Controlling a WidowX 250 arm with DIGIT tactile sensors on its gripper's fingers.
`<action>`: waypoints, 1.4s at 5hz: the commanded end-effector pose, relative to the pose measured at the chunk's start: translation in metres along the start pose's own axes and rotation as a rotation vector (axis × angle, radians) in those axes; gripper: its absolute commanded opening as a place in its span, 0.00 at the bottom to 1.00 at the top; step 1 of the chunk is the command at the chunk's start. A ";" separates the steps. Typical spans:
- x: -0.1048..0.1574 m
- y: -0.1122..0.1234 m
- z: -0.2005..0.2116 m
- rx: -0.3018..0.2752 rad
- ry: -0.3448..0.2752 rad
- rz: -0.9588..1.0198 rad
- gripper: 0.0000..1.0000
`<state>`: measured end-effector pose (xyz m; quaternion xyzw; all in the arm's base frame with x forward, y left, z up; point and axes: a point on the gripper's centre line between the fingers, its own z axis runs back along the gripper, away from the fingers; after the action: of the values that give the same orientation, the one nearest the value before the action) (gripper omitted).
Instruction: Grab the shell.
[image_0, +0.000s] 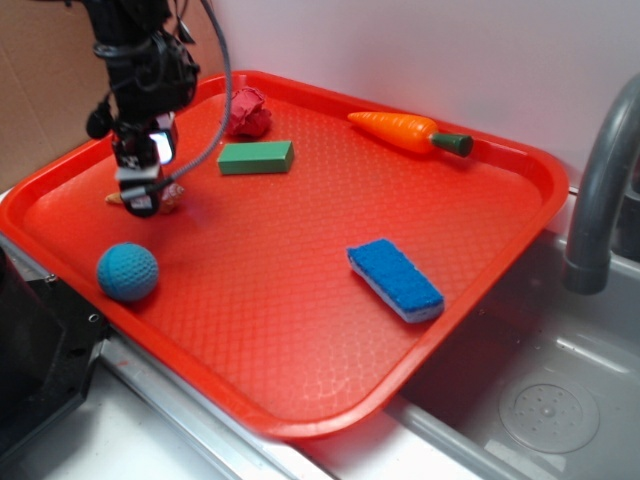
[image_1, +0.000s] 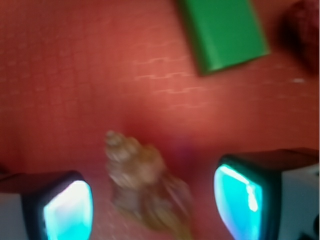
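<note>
The shell (image_1: 145, 187) is small, tan and knobbly, and lies on the red tray (image_0: 300, 260) at its left side. In the wrist view it sits between my two fingers, with a gap on each side, blurred. In the exterior view only its ends (image_0: 172, 197) show beside my gripper (image_0: 140, 203), which is lowered straight over it. My gripper (image_1: 152, 205) is open, with the pads (image_1: 67, 210) not touching the shell.
A green block (image_0: 256, 157) lies to the right of the gripper and a little further back, with a dark-red paper wad (image_0: 248, 111) beyond it. A blue ball (image_0: 127, 272) sits near the tray's front left edge. A carrot (image_0: 408, 132) lies at the back, a blue sponge (image_0: 395, 279) to the right. A sink and faucet (image_0: 600, 190) are at right.
</note>
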<state>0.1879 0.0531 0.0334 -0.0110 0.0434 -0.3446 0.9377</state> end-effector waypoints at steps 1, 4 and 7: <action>-0.010 -0.010 -0.022 -0.022 0.044 0.015 0.59; -0.015 -0.002 0.047 0.027 0.053 0.292 0.00; 0.001 -0.018 0.173 0.060 -0.199 0.853 0.00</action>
<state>0.1892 0.0371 0.1960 0.0029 -0.0375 0.0782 0.9962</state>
